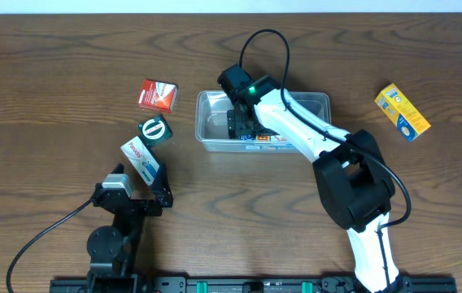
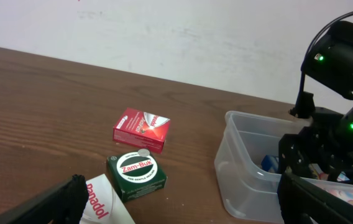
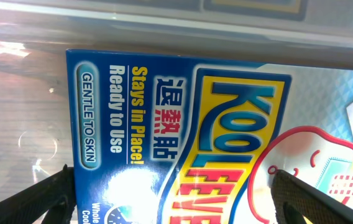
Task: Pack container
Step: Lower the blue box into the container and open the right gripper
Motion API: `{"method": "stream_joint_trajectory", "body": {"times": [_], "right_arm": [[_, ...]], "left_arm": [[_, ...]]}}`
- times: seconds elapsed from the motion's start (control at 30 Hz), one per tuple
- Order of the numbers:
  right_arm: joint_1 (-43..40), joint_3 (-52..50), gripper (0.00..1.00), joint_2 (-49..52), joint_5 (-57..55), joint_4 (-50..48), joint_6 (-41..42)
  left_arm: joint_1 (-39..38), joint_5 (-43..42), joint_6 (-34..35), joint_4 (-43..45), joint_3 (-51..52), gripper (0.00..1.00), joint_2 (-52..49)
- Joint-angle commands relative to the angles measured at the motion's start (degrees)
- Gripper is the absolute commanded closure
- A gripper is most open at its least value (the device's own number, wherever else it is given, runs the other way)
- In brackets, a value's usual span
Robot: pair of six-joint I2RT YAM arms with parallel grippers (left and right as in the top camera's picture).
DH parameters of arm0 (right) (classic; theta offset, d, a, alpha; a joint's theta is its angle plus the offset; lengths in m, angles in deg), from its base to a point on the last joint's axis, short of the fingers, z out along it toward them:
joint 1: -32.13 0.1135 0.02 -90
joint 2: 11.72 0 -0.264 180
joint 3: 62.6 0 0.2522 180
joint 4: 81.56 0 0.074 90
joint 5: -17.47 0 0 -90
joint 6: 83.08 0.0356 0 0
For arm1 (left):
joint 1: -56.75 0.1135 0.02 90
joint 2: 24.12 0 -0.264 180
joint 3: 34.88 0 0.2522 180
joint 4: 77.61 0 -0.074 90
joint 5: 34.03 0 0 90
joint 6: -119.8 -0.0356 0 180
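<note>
Two fingers of the right gripper (image 3: 173, 202) stand wide apart, clamping nothing, over the Kool Fever box (image 3: 164, 112) lying flat inside the container (image 1: 211, 122); that tub sits mid-table, long axis left to right; the left gripper (image 2: 186, 202), likewise apart, waits level, well above the Panadol box (image 1: 140, 156), so that pick looks to be its job, the tub lying rightward and farther out; the yellow box (image 1: 403, 111) lies farthest, right of the tub.
</note>
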Motion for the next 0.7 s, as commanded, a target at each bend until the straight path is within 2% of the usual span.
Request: {"method": "stream_joint_trajectory", "body": {"times": [0.0, 0.37, 0.67], "right_arm": [[-1.2, -0.3, 0.03, 0.5, -2.1, 0.5, -1.3], [-1.4, -0.3, 0.01, 0.5, -2.0, 0.6, -2.1], [-1.4, 4.2, 0.01, -2.6, 1.3, 3.3, -5.4]], "left_arm": [[0.2, -1.1, -0.6, -1.9, 1.0, 0.02, 0.0], [0.2, -1.1, -0.6, -1.9, 1.0, 0.02, 0.0], [0.2, -1.2, -0.6, -1.9, 1.0, 0.02, 0.0]]}}
